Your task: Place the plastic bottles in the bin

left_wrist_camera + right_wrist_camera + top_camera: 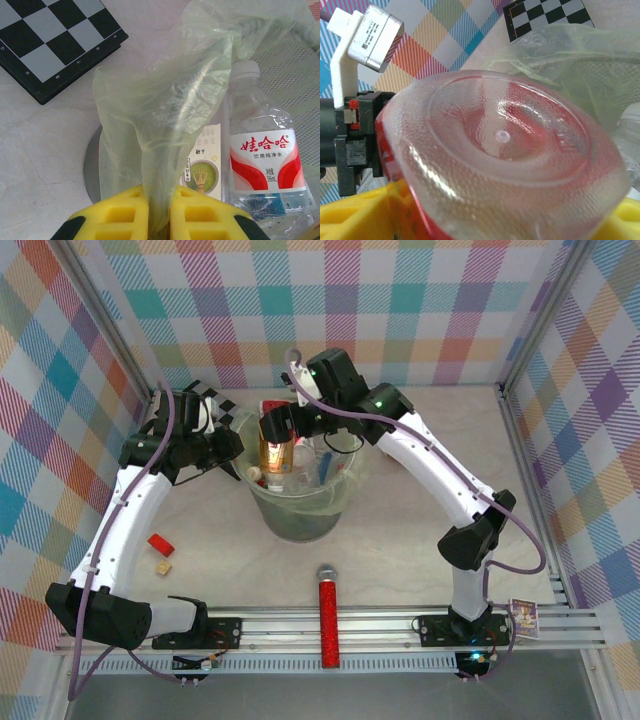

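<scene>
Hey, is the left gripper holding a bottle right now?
No, the left gripper is pinched shut on the green liner; the water bottle is outside its grip.

Bright, even overhead light; soft shadows; the wrist close-ups are partly blurred.

From the top external camera the pale bench (420, 540) is evenly lit, with only faint, diffuse shadows under the arms and straight, sharp edges throughout. In the left wrist view the liner (165, 125) carries pale streaks of sheen, the water bottle (262, 150) and checkerboard (55, 35) are crisp, and the left tool (159, 210) at the bottom edge is slightly soft. In the right wrist view the near bottle (505, 165) sits so close that it blurs, with white glints along its rim.
</scene>
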